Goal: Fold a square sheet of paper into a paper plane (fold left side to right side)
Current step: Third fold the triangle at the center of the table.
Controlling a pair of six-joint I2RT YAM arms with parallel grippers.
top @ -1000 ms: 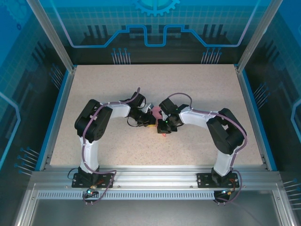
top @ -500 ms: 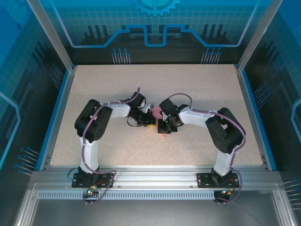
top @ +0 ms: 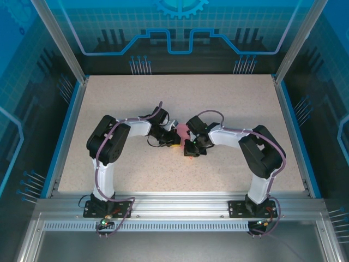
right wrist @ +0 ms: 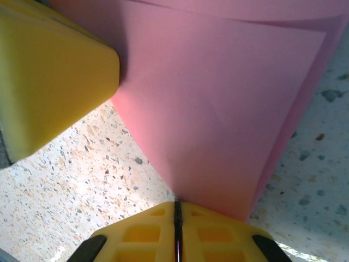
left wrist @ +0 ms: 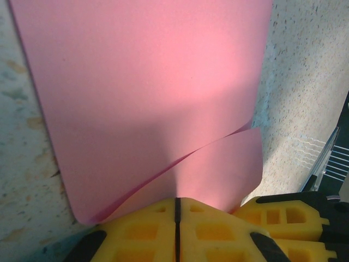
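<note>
Tabletop (top: 218,98), one, speckled beige, seen from above. Two black and white robot arms are bolted at its near edge: the left arm (top: 109,147) and the right arm (top: 256,153). Each bends inward, and their wrists meet near the middle of the table.

One sheet of paper (top: 180,129), plain pink-red, sits between the two wrists and is largely covered by them from above. In the left wrist view the sheet (left wrist: 147,98) lies over the table and is doubled. An upper layer curls up off a lower one, and a rounded bend shows at the lower left. In the right wrist view the sheet (right wrist: 218,98) also shows two layers, one edge running just inside the other on the right.

There are two grippers, both with yellow fingers. The left gripper (left wrist: 177,204) has its jaws pressed fully together, with only a thin dark seam between them, and they pinch the near edge of the paper. The right gripper (right wrist: 177,207) is closed just as tightly, nipping the paper where its layers narrow toward the fingers. One yellow finger (right wrist: 54,82) of the left gripper touches the paper at the upper left of the right wrist view. The two grippers are just beside each other.
</note>
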